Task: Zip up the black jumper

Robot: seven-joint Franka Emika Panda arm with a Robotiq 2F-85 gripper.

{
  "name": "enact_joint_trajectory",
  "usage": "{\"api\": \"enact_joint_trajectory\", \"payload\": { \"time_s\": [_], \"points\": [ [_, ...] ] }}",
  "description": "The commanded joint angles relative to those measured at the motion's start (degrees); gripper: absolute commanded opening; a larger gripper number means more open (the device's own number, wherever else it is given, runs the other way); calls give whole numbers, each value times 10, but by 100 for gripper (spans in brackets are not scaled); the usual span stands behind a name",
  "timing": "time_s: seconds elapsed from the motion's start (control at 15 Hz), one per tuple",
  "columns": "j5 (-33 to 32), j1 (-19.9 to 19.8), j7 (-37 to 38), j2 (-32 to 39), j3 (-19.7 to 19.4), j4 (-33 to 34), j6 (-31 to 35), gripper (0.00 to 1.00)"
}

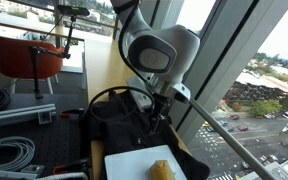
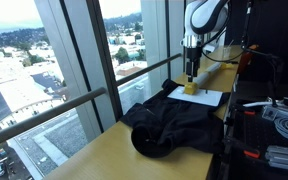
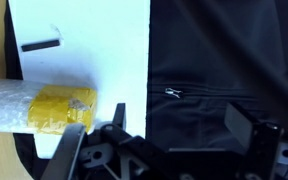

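The black jumper lies rumpled on the wooden table, partly under the white board. It shows in an exterior view and fills the right of the wrist view. A small metal zip pull lies on the zip line just right of the board's edge. My gripper is open, hovering above the jumper, its fingers on either side of the zip pull and holding nothing. It also shows in both exterior views.
The yellow-taped end of a tube wrapped with bubble foil lies on the white board. Black cables and grey hoses lie on a perforated bench. A red chair stands behind. Large windows border the table.
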Motion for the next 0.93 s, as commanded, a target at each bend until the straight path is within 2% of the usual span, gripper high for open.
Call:
{"api": "enact_joint_trajectory", "payload": {
  "time_s": [0.0, 0.47, 0.87],
  "points": [
    [-10, -3, 22, 37, 14, 17, 27, 100],
    [-30, 1, 45, 106, 17, 33, 79, 100],
    [-48, 13, 77, 175, 16, 91, 89, 100]
  ]
}}
